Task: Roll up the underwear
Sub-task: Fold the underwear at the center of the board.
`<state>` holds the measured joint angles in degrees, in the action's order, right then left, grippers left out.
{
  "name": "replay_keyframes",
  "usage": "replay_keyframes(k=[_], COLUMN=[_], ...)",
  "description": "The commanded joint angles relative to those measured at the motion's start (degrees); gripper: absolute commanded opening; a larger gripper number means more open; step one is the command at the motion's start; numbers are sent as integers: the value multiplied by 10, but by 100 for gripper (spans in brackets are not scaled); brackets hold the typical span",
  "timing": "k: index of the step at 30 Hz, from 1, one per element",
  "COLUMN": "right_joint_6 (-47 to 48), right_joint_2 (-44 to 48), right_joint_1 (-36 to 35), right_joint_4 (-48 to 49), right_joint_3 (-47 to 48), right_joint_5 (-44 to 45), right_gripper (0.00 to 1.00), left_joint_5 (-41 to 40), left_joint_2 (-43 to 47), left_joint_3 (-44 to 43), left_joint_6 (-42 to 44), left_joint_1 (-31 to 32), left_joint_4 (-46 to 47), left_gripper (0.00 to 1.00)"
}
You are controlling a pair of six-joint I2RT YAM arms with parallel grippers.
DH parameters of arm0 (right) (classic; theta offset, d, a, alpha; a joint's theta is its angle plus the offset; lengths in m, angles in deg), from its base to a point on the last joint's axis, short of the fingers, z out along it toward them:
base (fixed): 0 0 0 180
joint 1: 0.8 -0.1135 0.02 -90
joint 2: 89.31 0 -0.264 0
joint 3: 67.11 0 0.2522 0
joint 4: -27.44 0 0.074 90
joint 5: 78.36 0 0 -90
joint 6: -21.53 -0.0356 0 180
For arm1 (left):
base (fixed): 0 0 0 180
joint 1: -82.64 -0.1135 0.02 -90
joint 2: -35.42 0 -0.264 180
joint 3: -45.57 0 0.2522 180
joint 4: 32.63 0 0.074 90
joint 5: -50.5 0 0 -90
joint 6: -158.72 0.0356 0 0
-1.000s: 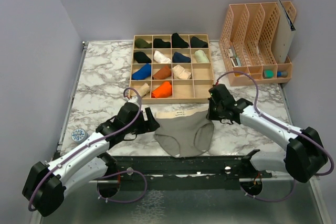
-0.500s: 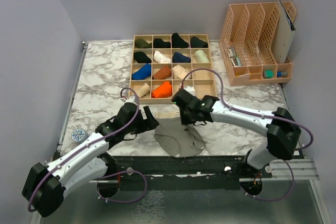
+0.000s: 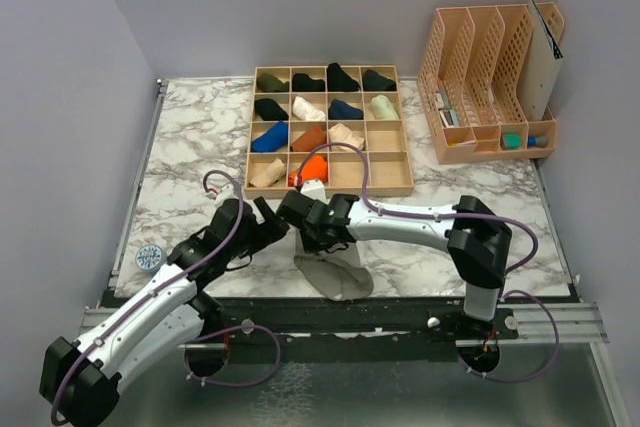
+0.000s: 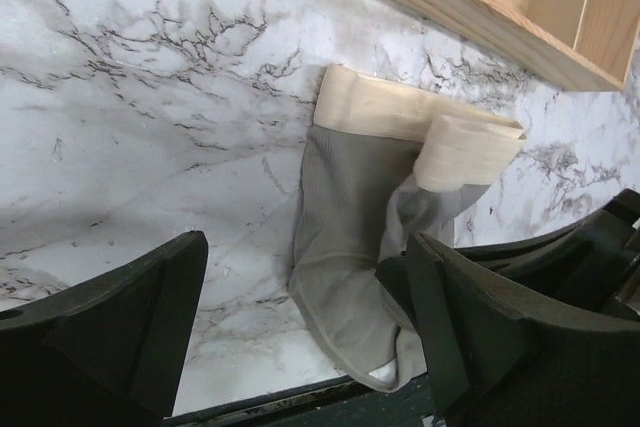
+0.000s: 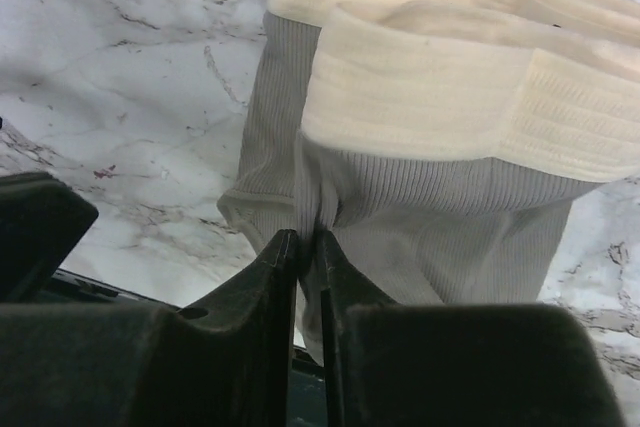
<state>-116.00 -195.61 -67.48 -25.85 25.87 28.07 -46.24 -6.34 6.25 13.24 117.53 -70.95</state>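
The marble table (image 3: 190, 147) carries a wooden compartment tray (image 3: 385, 190) toward the back. The grey underwear (image 3: 340, 277) with its cream band lies folded over on itself near the front edge. My right claw (image 5: 302, 242) pinches a grey fold of it. My left claw (image 4: 302, 257) hangs spread wide just beside it.

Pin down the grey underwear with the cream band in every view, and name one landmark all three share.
Top external: grey underwear low centre, at the near edge of the marble table.
Left wrist: centre, cream band uppermost.
Right wrist: upper centre and right, filling much of the frame.
Shared landmark: the marble table, seen in all three.
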Motion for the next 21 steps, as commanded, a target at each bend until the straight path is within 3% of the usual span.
replay_keyframes(k=[1, 5, 7, 11, 16, 21], right_joint_6=[-14, -13, -15, -6, -1, 56], right_joint_2=[6, 7, -3, 28, 176, 271], right_joint_1=[0, 1, 1, 1, 1, -2], right_joint_4=[60, 106, 107, 92, 133, 184], right_joint_3=[-5, -14, -1, -5, -150, -277], right_joint_5=[-14, -46, -46, -18, 35, -74], right_gripper=[19, 24, 39, 40, 40, 40], left_joint_5=[-25, -25, -25, -8, 36, 131], left_joint_2=[32, 44, 48, 58, 53, -34], left_joint_3=[13, 14, 15, 14, 12, 8], left_joint_6=[-19, -23, -26, -13, 46, 103], left_joint_1=[-5, -6, -7, -7, -7, -8], left_joint_4=[-26, -32, -33, -19, 40, 161], left_gripper=[87, 87, 87, 87, 87, 84])
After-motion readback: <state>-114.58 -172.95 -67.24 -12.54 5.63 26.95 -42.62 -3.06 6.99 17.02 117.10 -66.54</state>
